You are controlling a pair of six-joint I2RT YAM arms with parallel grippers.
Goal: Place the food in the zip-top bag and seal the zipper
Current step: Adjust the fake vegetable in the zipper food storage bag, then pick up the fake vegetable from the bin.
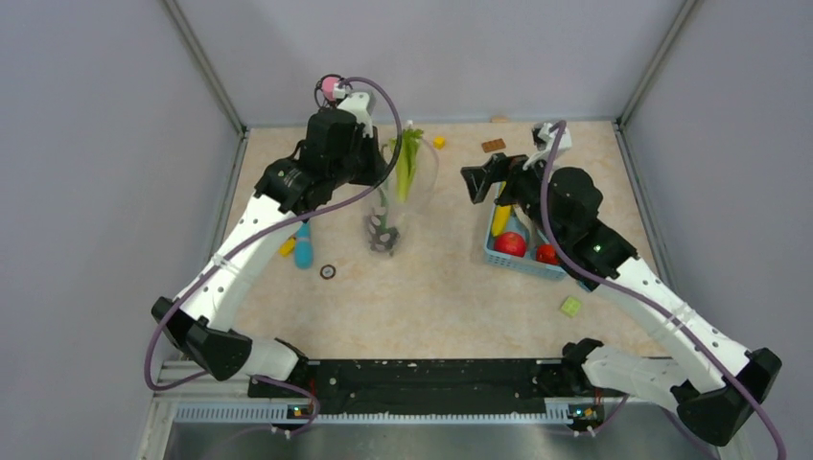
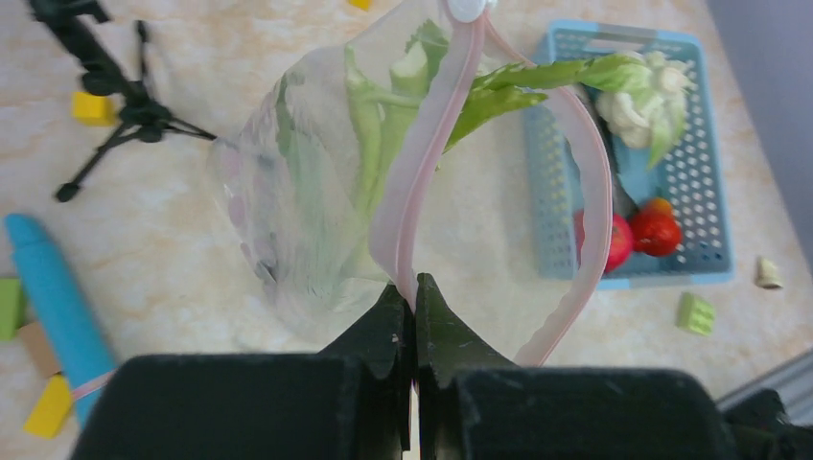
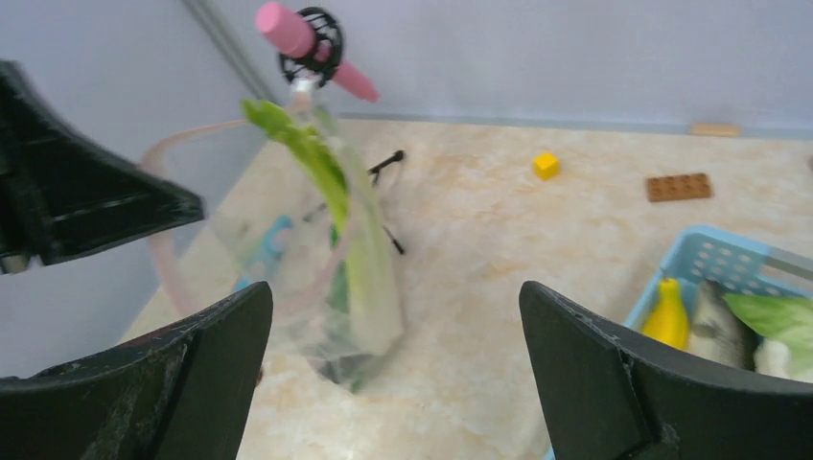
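Observation:
The clear zip-top bag (image 2: pixel 307 206) hangs from my left gripper (image 2: pixel 414 284), which is shut on the pale pink zipper (image 2: pixel 433 144); the bag's mouth gapes in a loop. Leafy green stalks (image 2: pixel 369 125) stand inside it, and a dark grape bunch (image 1: pixel 382 234) lies at its bottom. From above, the left gripper (image 1: pixel 382 175) holds the bag (image 1: pixel 395 196) upright. My right gripper (image 3: pixel 395 292) is open and holds nothing, to the right of the bag (image 3: pixel 321 264) and above the table. Red fruits (image 1: pixel 510 243), a banana (image 3: pixel 668 311) and a cauliflower (image 2: pixel 633 96) lie in the basket.
The light-blue basket (image 1: pixel 521 261) sits right of centre under the right arm. A blue cylinder (image 1: pixel 303 247), a small black tripod (image 2: pixel 115 110), a black ring (image 1: pixel 328 271) and loose blocks, yellow (image 3: pixel 546 165), brown (image 3: pixel 679 186) and green (image 1: pixel 571 306), lie about the table.

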